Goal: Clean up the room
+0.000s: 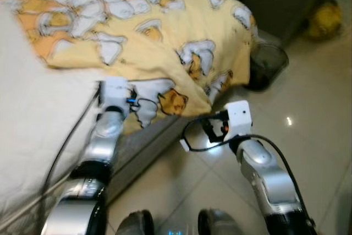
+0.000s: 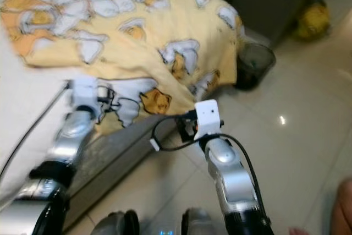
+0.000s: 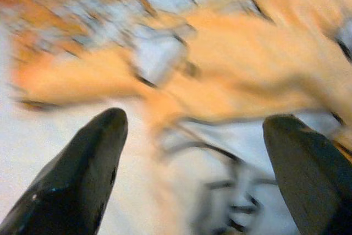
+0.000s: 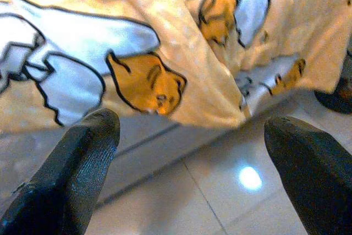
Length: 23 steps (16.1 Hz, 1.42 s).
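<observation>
Yellow cartoon-print blanket (image 1: 137,31) draped over bed's (image 1: 33,119) corner, hanging toward tiled floor (image 1: 308,136); left gripper (image 3: 192,152) spread wide above its edge, right gripper (image 4: 187,163) spread wide, empty, below the hanging fold; dark bin (image 1: 267,64) beside bed's corner, yellow bag (image 1: 324,20) beyond.

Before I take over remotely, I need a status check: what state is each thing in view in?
Blanket: rumpled, one corner hanging off the bed edge toward the floor.
Bed: pale sheet partly uncovered.
Waste bin: upright on the tiled floor beside the bed.
Left gripper: open, over the blanket's edge.
Right gripper: open, holding nothing, low beside the hanging corner.
</observation>
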### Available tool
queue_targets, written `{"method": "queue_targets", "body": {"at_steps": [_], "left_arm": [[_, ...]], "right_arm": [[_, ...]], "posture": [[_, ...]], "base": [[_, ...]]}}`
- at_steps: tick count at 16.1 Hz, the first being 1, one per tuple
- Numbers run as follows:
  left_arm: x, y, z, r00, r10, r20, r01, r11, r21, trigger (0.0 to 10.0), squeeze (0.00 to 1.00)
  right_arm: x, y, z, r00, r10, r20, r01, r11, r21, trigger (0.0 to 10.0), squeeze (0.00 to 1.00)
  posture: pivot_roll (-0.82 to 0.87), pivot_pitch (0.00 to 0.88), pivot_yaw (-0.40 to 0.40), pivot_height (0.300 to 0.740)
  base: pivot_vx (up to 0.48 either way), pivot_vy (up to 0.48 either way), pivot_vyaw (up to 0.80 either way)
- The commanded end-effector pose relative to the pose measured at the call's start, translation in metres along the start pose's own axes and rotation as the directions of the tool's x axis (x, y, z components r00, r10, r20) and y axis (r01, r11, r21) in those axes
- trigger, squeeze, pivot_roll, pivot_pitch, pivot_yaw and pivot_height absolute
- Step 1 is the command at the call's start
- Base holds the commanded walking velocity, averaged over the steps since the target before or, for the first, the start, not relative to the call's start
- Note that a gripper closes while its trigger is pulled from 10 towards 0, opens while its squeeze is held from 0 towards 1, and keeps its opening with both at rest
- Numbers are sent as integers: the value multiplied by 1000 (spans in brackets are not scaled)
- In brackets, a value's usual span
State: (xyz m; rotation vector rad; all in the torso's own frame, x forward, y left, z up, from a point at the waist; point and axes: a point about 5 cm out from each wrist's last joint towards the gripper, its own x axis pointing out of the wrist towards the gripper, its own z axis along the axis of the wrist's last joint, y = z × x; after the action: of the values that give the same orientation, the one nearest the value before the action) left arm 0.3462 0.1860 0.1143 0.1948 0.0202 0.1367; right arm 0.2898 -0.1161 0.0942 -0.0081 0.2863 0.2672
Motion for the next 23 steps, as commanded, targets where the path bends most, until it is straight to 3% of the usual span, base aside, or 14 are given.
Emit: {"method": "queue_targets", "body": {"at_steps": [1,4,7,9,12,18,23], "left_arm": [[-2,7,6,999,32,30,-32,999,-20,10000,0],[-22,21,-11,999,40,-9,-40,999,-30,10000,0],[-11,22,-13,997,52,-65,-52,999,-10,10000,0],[-8,19,-8,997,20,-78,-16,999,52,10000,0],[-6,13,-4,997,-30,-71,29,999,-19,10000,0],[-3,-13,4,984,-174,-27,173,984,-35,10000,0],[0,-16,3,981,-189,-38,188,982,-31,10000,0]], "right_arm": [[3,-1,-3,1000,0,4,0,1000,30,10000,0],[20,-4,-8,1000,-12,-6,12,998,54,10000,0],[32,-4,-6,1000,-21,11,20,999,40,10000,0],[36,-6,-5,999,-35,21,35,999,4,10000,0],[37,-10,-8,998,-56,33,56,998,14,10000,0],[33,-10,-14,996,-67,57,66,998,17,10000,0],[33,-9,-13,996,-65,65,64,998,17,10000,0]], "posture": [[-153,0,32,726],[-103,0,19,726],[-94,0,8,731],[-107,0,14,740],[-124,0,26,740],[-158,0,40,740],[-165,0,43,740]], "base": [[0,0,0],[0,0,221],[405,-254,508],[201,-129,0],[300,0,0],[480,0,0],[480,0,0]]}}
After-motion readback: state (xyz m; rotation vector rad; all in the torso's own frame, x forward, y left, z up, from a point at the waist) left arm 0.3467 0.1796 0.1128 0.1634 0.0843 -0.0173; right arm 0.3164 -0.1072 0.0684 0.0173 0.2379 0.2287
